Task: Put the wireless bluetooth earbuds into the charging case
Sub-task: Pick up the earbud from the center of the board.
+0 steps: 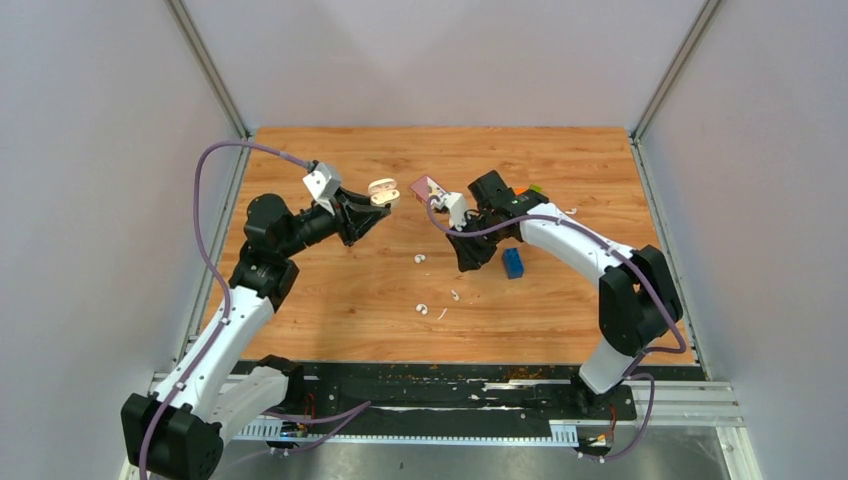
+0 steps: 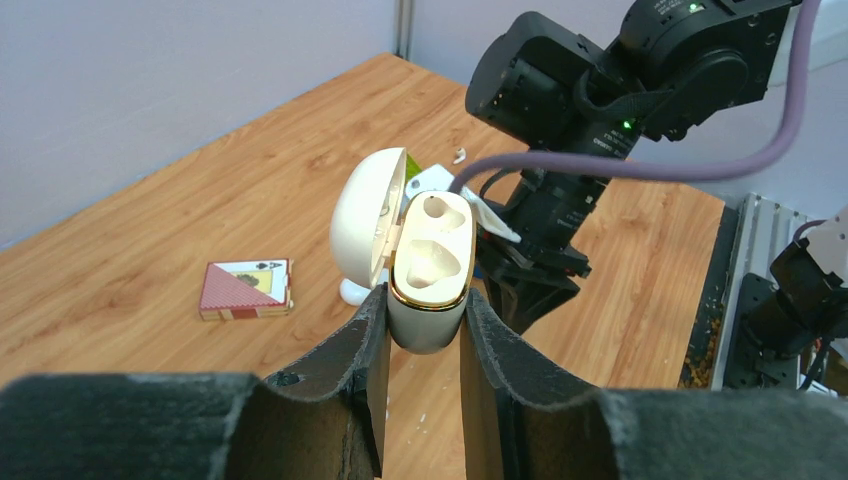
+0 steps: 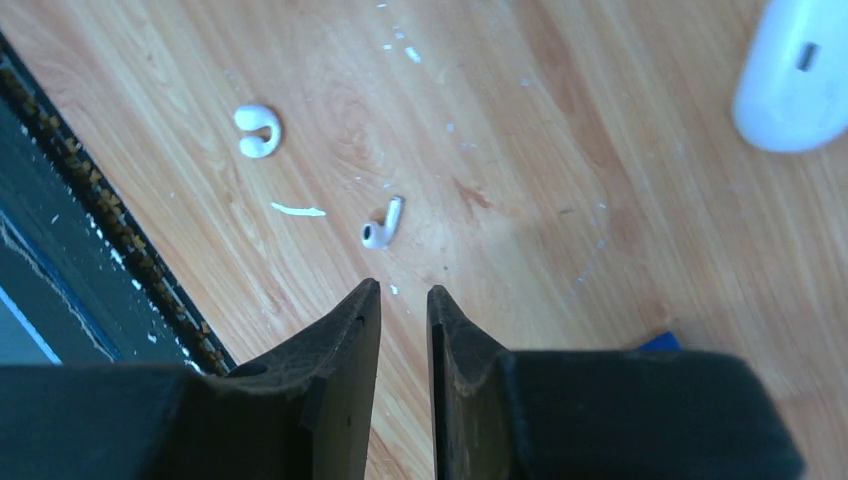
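My left gripper (image 1: 377, 201) (image 2: 425, 312) is shut on the charging case (image 1: 383, 192) (image 2: 430, 262) and holds it above the table. The case's lid (image 2: 366, 220) is hinged open and both sockets look empty. Two curved white earbuds (image 1: 420, 258) (image 1: 424, 309) lie on the wood. The nearer one also shows in the right wrist view (image 3: 258, 130). My right gripper (image 1: 471, 262) (image 3: 403, 292) hovers above the table, jaws slightly apart and empty. A small white bud with a straight stem (image 3: 382, 222) (image 1: 455, 295) lies just ahead of it.
A thin white sliver (image 3: 297, 210) (image 1: 441, 314) lies between the buds. A card deck (image 1: 428, 187) (image 2: 246, 288) and a blue block (image 1: 513, 263) sit nearby. A blurred white rounded object with a dark mark (image 3: 795, 80) shows top right; I cannot tell what it is.
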{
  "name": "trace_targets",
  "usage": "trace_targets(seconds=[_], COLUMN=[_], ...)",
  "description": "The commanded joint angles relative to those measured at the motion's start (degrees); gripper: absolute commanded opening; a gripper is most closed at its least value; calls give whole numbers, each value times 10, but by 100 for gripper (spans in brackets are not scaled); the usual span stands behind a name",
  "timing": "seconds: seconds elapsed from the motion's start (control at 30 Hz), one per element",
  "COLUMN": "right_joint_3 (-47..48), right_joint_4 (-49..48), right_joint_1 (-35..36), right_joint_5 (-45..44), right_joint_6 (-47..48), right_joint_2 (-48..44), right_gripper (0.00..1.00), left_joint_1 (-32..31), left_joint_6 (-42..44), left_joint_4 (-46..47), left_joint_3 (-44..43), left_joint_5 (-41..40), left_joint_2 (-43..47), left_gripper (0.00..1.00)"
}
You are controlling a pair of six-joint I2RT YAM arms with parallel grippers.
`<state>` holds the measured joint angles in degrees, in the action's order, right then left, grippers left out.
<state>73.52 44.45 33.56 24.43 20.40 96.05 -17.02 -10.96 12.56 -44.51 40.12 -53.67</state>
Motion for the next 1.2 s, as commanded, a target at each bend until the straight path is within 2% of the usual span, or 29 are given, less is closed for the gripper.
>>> trace_targets(seconds=[0.0,0.1,0.23,0.43,0.5,0.57,0.87,1.17], right_joint_3=[21,47,82,140,163,183,257,275], right_joint_4=[-39,-43,-46,-54,-51,-48,-64,-61], right_joint_1=[-62,-136,-225,-309,-324,-339,-372,-377], right_joint_5=[-29,-38,-98,-235,-288,-304,-299,-300], right_joint_6=[-64,-77,-107,-167,-186,-200,-219,-238], right_joint_2=[-15,-17,1,80,109,135,225,277], right_gripper=[23,21,20,34,37,36,37,41], left_joint_1=[7,8,8,8,8,8,8,8], left_joint_6=[17,25,22,29,37,50,84,99], left_joint_4=[8,7,11,-5,-19,-34,-91,-114], left_joint_3=[5,8,5,-5,-8,-12,-21,-30], left_joint_5=[-3,-2,0,3,7,14,14,11], left_joint_2=[16,14,3,-9,-11,-12,-17,-27], left_gripper=[0,0,0,0,0,0,0,0])
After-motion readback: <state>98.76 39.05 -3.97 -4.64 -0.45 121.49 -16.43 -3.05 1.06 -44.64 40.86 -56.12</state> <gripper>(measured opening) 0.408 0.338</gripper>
